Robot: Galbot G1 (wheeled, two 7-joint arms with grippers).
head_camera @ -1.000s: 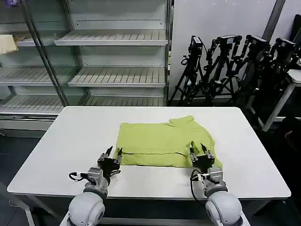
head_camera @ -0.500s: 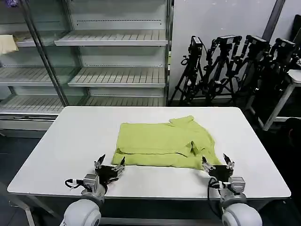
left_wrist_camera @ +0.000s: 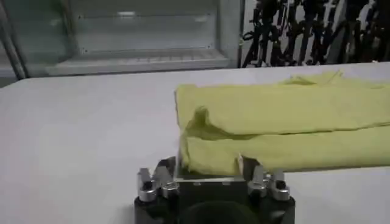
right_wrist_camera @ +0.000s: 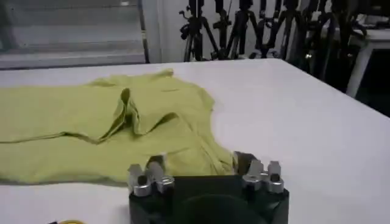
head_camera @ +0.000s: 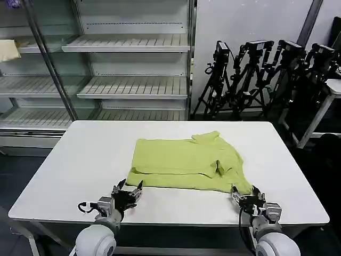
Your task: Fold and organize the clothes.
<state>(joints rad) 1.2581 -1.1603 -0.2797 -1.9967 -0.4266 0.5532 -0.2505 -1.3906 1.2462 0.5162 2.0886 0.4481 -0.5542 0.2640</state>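
A: Where is the shirt (head_camera: 186,164)?

B: On the white table (head_camera: 80,160), near its middle and a little toward the robot's right. It lies folded into a wide band, lime yellow-green, plain side up. One sleeve sticks out at the shirt's far right corner, and a small ridge of bunched cloth stands up on the right part. The near edge shows two layers, one lying on the other.

A: And the left gripper (head_camera: 128,188)?

B: It sits low over the table at the shirt's near left corner, fingers spread apart, with the shirt's edge between them. In the left wrist view the gripper (left_wrist_camera: 207,167) points straight at that corner, with the folded edge of the shirt (left_wrist_camera: 280,131) between its tips.

A: The right gripper (head_camera: 244,192)?

B: Just off the shirt's near right corner, also low by the table. Its fingers are apart and hold nothing. In the right wrist view the gripper (right_wrist_camera: 201,163) faces the corner of the shirt (right_wrist_camera: 109,128), and the cloth's tip lies between the fingers; I cannot tell whether it touches them.

A: Anything beyond the shirt?

B: Behind the table, empty shelves (head_camera: 128,85) to the left of the shirt, and a row of black tripods (head_camera: 266,74) to its right.
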